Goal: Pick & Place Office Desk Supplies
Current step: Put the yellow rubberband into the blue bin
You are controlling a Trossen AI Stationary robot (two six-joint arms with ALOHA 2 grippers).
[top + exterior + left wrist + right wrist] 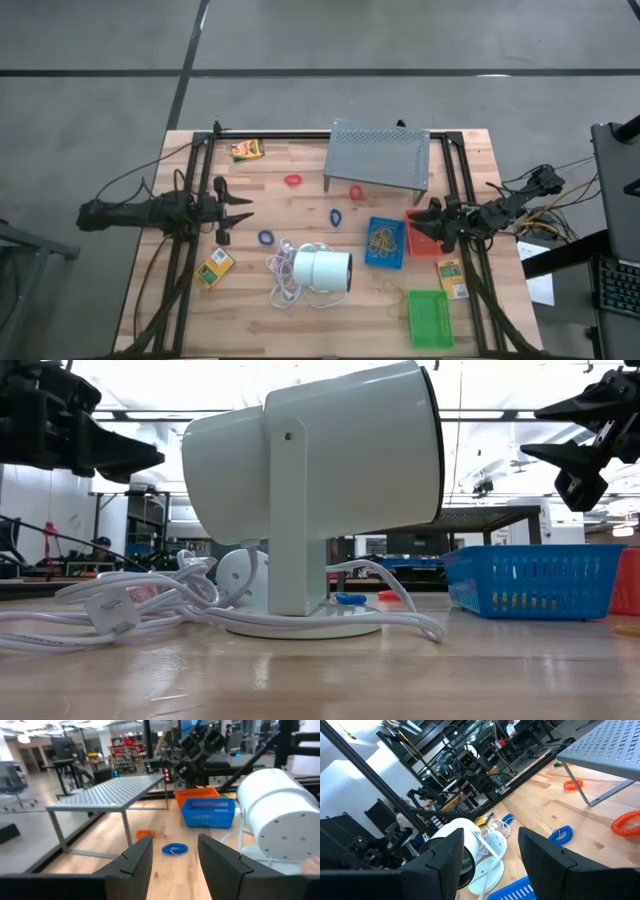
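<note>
- Trays and boxes sit nearest the front edge of the table: the green tray by the front right corner, one yellow-orange box front left, another box at the right edge.
- White cylinder with its loose cord lies mid-front; the cord is a snag risk if an arm sweeps low past it.
- Blue tray, holding tan rubber bands, stands just right of the cylinder, with the red tray at its right side.
- Left gripper hangs above the left half of the table, fingers released and holding nothing; one blue loop lies just in front of it.
- Right gripper hovers by the red tray's far corner, fingers spread and empty; descending there could clip the tray rim and shove it.
- Second blue loop and a red loop lie mid-table; being thin and flat, they may slip from a pinch.
- Further red loop lies left of the grey perforated stand, whose legs could block a reach.
- Third box rests at the far edge.
</note>
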